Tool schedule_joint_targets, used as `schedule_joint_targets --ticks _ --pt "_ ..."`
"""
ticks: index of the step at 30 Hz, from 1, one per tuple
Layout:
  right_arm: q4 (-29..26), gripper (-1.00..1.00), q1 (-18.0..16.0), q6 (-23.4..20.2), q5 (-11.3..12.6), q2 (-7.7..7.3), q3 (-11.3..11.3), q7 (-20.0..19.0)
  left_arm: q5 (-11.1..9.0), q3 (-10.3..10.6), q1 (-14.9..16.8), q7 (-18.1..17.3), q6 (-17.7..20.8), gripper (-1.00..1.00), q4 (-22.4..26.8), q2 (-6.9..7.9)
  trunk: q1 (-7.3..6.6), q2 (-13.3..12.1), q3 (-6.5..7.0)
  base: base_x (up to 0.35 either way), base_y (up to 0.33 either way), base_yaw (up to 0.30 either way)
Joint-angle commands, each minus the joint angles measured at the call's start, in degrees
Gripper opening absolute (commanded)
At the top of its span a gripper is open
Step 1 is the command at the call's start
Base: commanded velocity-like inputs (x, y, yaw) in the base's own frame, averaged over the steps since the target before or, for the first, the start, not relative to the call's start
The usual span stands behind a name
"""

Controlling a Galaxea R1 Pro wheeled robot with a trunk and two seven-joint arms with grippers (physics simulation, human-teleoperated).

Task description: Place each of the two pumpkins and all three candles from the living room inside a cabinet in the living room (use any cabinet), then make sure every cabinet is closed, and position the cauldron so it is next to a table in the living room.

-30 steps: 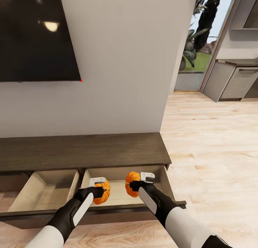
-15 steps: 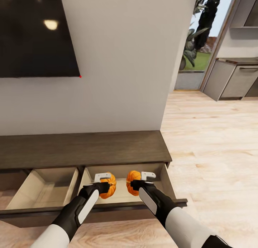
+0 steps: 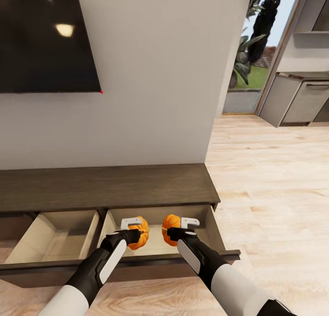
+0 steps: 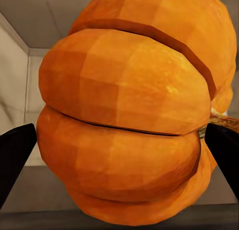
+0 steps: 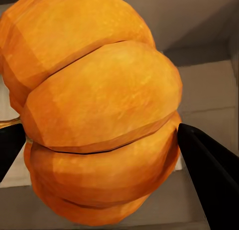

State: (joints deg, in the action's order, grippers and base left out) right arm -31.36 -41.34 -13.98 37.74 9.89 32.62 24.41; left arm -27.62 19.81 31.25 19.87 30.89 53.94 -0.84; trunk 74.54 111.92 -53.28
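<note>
The low dark-brown cabinet [image 3: 105,188] stands against the white wall with two drawers pulled out. Over the right-hand drawer [image 3: 155,247], my left gripper [image 3: 135,232] is shut on one orange pumpkin [image 3: 140,231] and my right gripper [image 3: 177,231] is shut on the other pumpkin [image 3: 170,227]. The two pumpkins hang side by side a short gap apart, above the drawer's pale floor. In the left wrist view the pumpkin [image 4: 129,115] sits between the dark fingertips [image 4: 17,155]. The right wrist view has its pumpkin [image 5: 99,110] held the same way. Candles, cauldron and table are out of view.
The left drawer [image 3: 55,238] is open with a bare beige floor. A dark TV screen [image 3: 45,41] hangs on the wall above the cabinet. Light wood floor [image 3: 269,179] stretches to the right toward grey kitchen units [image 3: 299,103] and a doorway with plants [image 3: 253,37].
The view has tilted slightly down. My left gripper carried its pumpkin to the right and further over the right drawer, closer to the other pumpkin. The right gripper barely moved.
</note>
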Motion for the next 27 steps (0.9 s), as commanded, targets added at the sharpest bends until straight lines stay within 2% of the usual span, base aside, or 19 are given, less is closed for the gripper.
schedule_joint_targets --ticks 1,3,6,21,27 --pt "-0.1 -1.00 -0.1 -0.2 -0.2 -0.02 0.4 0.5 -0.6 0.1 0.0 0.6 0.0 -1.00 0.1 0.03 0.22 0.4 -0.23 0.000 0.000 0.000" --pt "-0.1 -1.00 -0.1 -0.1 -1.5 0.02 0.3 0.5 -0.6 0.1 0.0 0.6 0.0 -1.00 0.1 0.03 0.66 1.2 -0.59 0.000 0.000 0.000" --pt "-0.1 -1.00 -0.1 -0.1 -2.2 0.04 0.3 0.5 -0.6 0.1 0.0 0.6 0.0 -1.00 0.1 -0.02 1.32 2.4 -1.13 0.000 0.000 0.000" --pt "-0.3 -1.00 -0.1 -1.5 -1.9 0.05 0.1 0.3 -0.7 0.2 0.0 0.6 -0.4 -1.00 0.2 -0.13 4.61 8.5 -3.82 0.000 0.000 0.000" --pt "-0.2 -1.00 -0.1 -4.0 -1.6 0.05 0.1 0.4 -0.4 0.2 0.0 0.6 -1.7 -1.00 0.2 -1.04 4.61 8.5 -3.82 0.000 0.000 0.000"
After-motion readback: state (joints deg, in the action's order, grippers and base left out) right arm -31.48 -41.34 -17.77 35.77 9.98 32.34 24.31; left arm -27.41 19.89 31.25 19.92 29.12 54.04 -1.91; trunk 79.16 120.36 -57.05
